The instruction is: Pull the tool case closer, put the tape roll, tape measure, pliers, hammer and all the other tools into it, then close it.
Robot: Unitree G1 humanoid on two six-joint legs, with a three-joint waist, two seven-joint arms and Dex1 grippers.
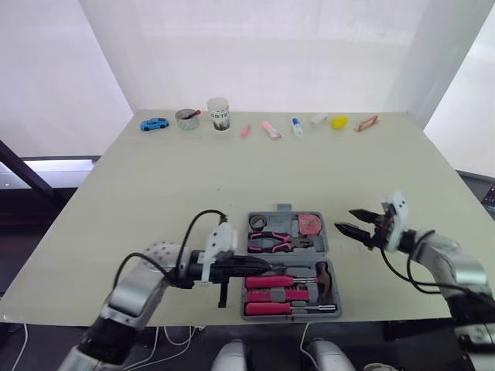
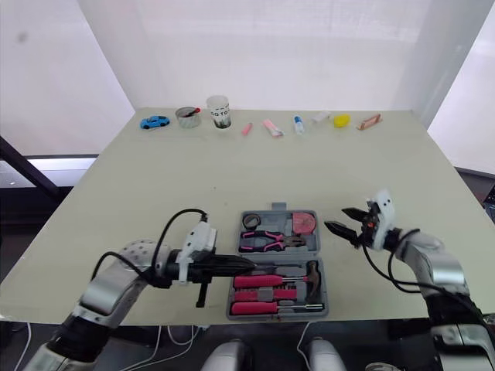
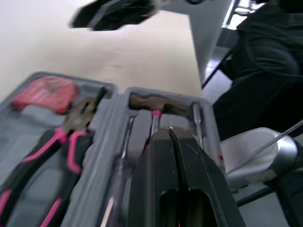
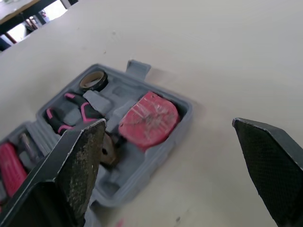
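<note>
Closed, empty left end effector (image 1: pixel 267 267) overhangs the tool case (image 1: pixel 281 226) at the near table (image 1: pixel 232 170) edge (right end effector (image 1: pixel 346 220) gapes alongside).

Left gripper (image 1: pixel 261 267) closed, right gripper (image 1: pixel 345 219) spread wide.

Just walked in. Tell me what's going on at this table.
The robot is packing a grey tool case, which lies open near the front edge of the table. The tape roll, pliers and tape measure sit in its far half, the hammer and pink-handled screwdrivers in the near half. The left end effector, shut, reaches over the near half. The right end effector hangs open beside the case, apart from it.
</note>
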